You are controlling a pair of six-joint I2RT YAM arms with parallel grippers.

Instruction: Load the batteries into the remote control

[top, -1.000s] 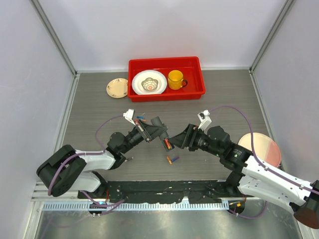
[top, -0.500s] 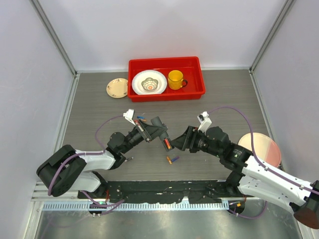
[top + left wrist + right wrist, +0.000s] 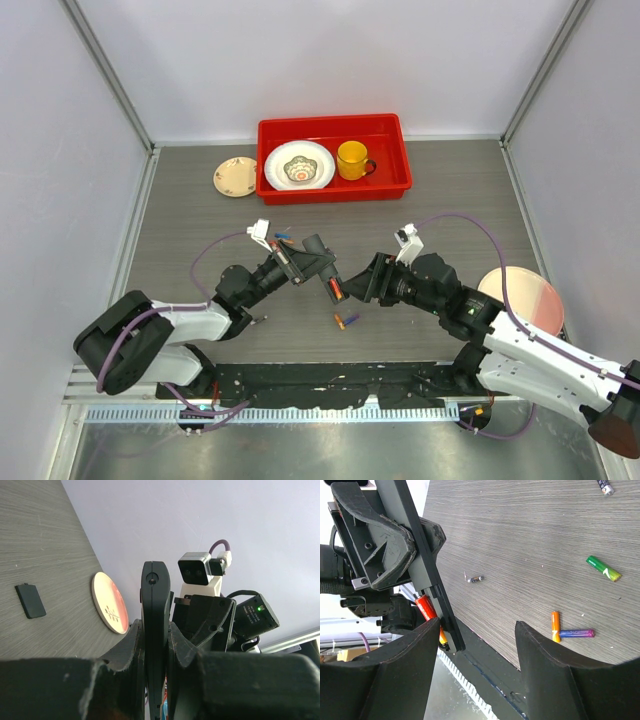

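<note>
The left end effector clamps the black remote control, a red battery at its free end, while the right end effector gapes wide just beside it.

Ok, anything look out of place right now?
Loose on the table: orange battery and purple battery forming an L, green battery apart. A small black panel, likely the remote cover, lies alone.

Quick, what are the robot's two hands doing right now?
Left gripper: closed, holding the remote control.
Right gripper: open, holding nothing.
</note>
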